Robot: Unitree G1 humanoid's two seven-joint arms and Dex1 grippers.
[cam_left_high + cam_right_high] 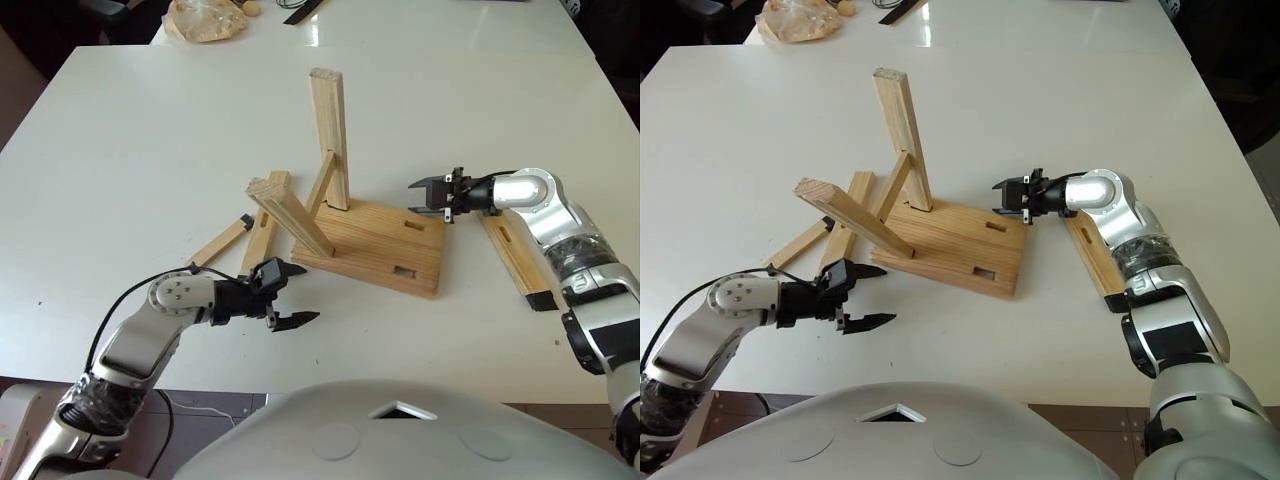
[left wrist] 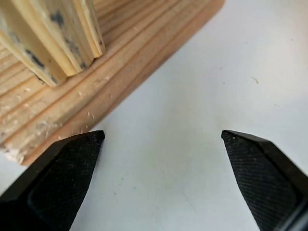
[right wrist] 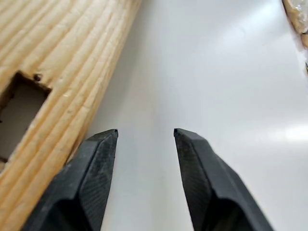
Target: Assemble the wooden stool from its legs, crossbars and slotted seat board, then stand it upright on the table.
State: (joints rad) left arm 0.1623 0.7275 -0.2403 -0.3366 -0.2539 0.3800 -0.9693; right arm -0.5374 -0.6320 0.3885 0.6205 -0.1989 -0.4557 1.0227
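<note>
Seat board (image 1: 390, 252): 2 legs (image 1: 333, 140) slotted in (1 leaning)
Left gripper (image 1: 305, 292): spread wide, empty, beside board
Right gripper (image 1: 413, 196): parted, empty, beside board

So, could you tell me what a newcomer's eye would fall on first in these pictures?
First, the seat board lying flat on the white table, with an upright leg standing in it and a tilted leg leaning toward the robot's left. Then the two open grippers: the left gripper by the board's near left corner, the right gripper at its far right edge.
</note>
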